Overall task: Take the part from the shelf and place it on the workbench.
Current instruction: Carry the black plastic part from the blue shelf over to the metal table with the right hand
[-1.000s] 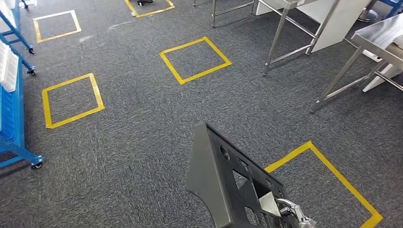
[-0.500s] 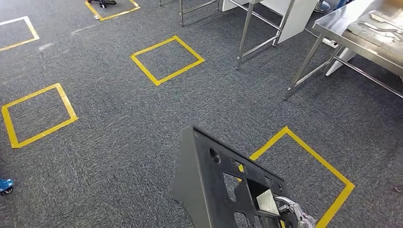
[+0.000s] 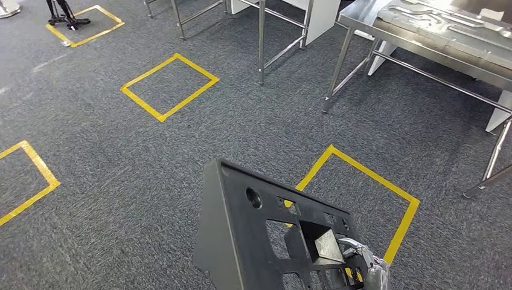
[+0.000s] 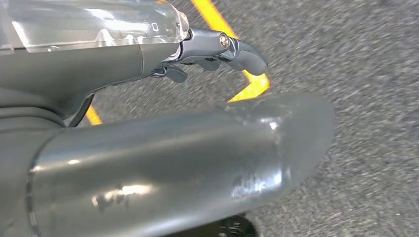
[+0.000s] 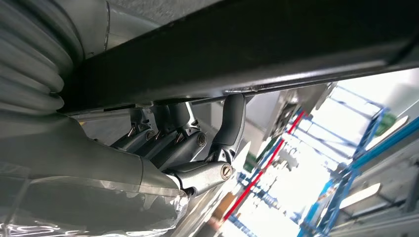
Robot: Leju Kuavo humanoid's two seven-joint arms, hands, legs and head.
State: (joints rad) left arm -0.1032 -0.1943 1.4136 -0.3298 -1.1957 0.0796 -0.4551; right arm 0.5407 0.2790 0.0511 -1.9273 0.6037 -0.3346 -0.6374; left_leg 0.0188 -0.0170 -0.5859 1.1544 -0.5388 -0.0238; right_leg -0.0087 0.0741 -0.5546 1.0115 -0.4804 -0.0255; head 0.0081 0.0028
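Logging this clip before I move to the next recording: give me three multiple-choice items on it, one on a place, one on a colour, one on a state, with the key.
1. Where is the steel workbench in the head view?
A. upper right
B. lower left
C. directly beneath the part

2. What colour are the tape squares on the carpet?
A. red
B. yellow
C. white

3. What is the state of the black perforated part?
A. lying on the workbench
B. lying on the carpet
C. carried above the floor

Key: 1 A, the bench with metal pieces on it stands at the upper right. 2 B, every taped outline is yellow. 3 C, the right hand holds it, fingers hooked over its edge, and the left hand is open and empty.
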